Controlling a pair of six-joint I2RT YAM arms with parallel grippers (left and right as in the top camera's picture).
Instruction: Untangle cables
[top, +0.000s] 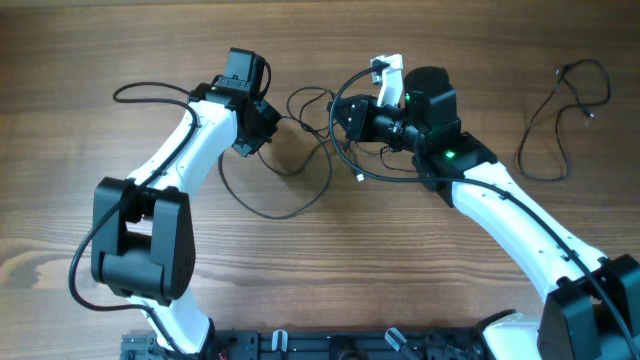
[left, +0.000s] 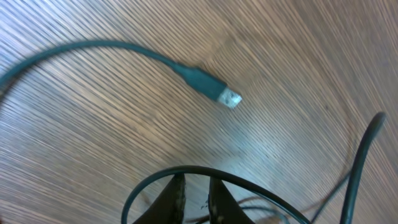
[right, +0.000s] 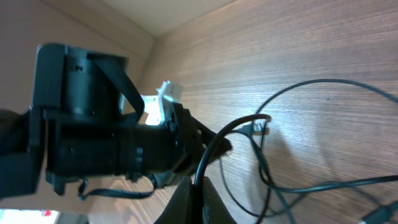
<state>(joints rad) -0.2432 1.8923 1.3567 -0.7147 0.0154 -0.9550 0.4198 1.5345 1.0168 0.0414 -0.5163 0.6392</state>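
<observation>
Thin black cables lie in loose overlapping loops on the wooden table between my two grippers. My right gripper is shut on one cable, which rises from between its jaws. A small plug lies just beyond it. My left gripper faces it from the left. In the left wrist view its jaws stand a narrow gap apart, and a cable loop arcs across their tips without being pinched. Another cable's plug end rests on the wood ahead.
A separate thin cable lies in loose loops at the far right of the table. The left arm's wrist body fills the left of the right wrist view, close to the right gripper. A dark rail runs along the front edge.
</observation>
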